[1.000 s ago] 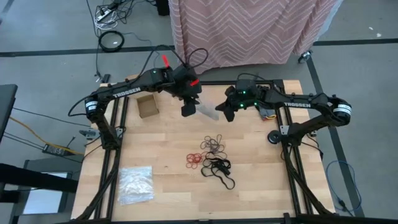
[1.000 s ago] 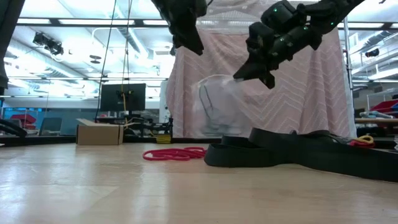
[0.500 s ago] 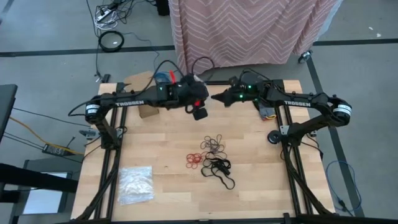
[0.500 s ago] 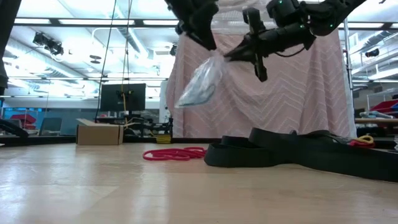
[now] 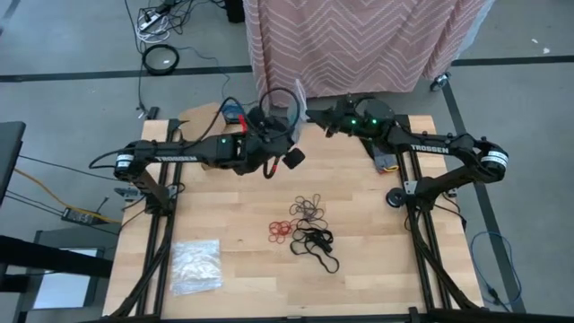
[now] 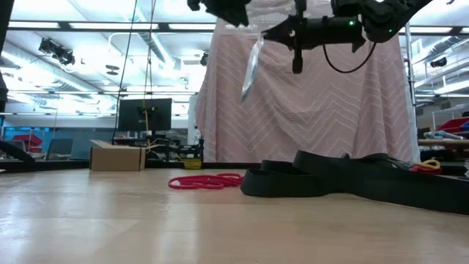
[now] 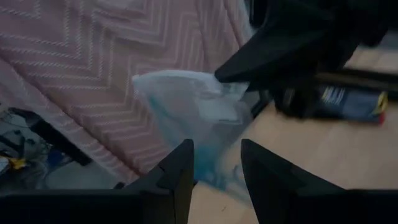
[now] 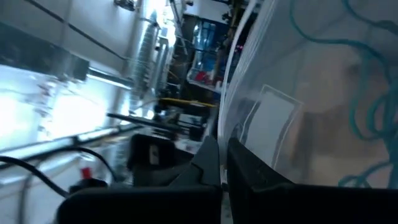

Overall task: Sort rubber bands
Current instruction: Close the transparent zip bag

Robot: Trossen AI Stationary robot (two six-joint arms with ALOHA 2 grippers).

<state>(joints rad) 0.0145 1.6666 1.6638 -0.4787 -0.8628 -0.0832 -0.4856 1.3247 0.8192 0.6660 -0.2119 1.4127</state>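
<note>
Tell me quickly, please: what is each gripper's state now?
Left gripper: open, beside the clear bag, not gripping.
Right gripper: shut on the clear bag, held high.

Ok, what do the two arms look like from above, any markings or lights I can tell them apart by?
Both arms are black, slim and jointed, with white TROSSEN lettering along a link and a pale ring near each base. The left arm carries looping black cables and a red tag by its wrist. The right arm shows small green lights near its wrist. The left gripper has two dark tapered fingers.
</note>
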